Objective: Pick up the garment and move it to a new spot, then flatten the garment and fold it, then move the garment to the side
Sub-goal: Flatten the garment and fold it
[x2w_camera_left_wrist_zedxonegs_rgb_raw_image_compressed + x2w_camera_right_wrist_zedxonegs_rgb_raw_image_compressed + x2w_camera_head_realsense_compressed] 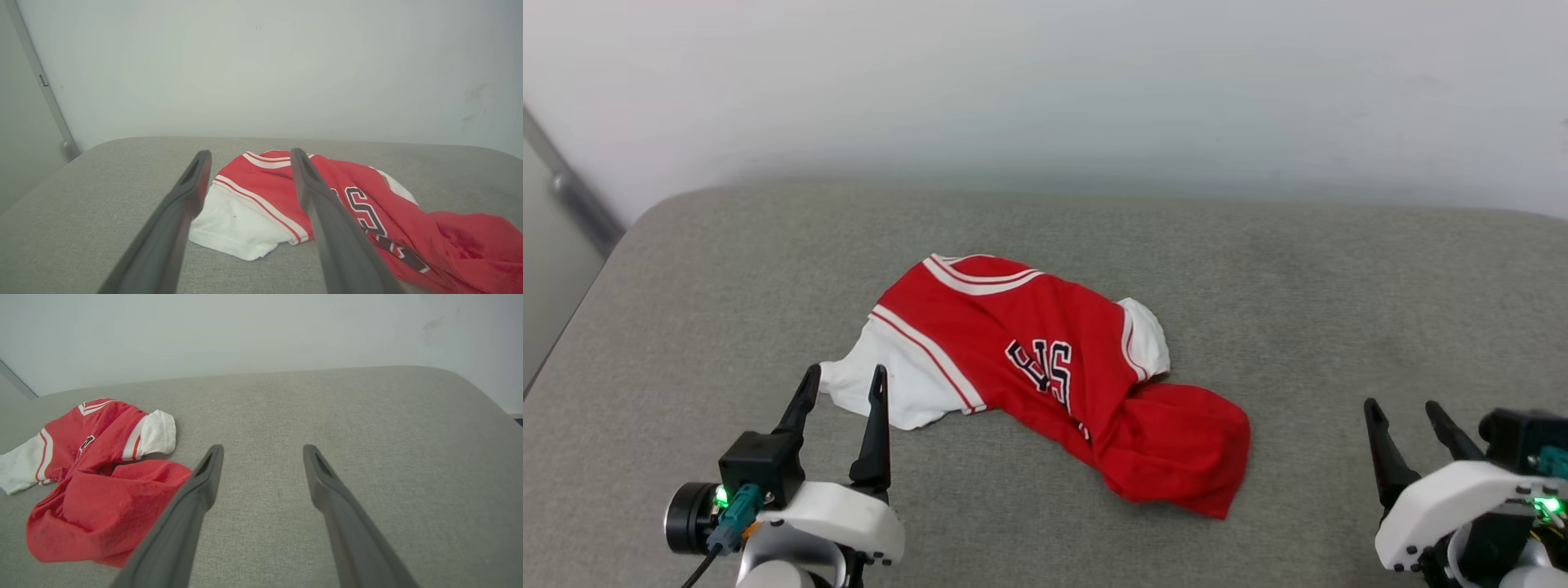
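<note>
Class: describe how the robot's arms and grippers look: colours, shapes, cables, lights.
The left gripper and right gripper each have two long, dark, tapering fingers, with a black block and a rounded white shell behind. Both carry a green light and a teal connector; a black cable leaves the left one.

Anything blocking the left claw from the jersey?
Nothing visible does. The open left claw points straight at the garment, with its fingertips still well above and short of the white sleeve. Only bare grey cushion lies beneath it.
</note>
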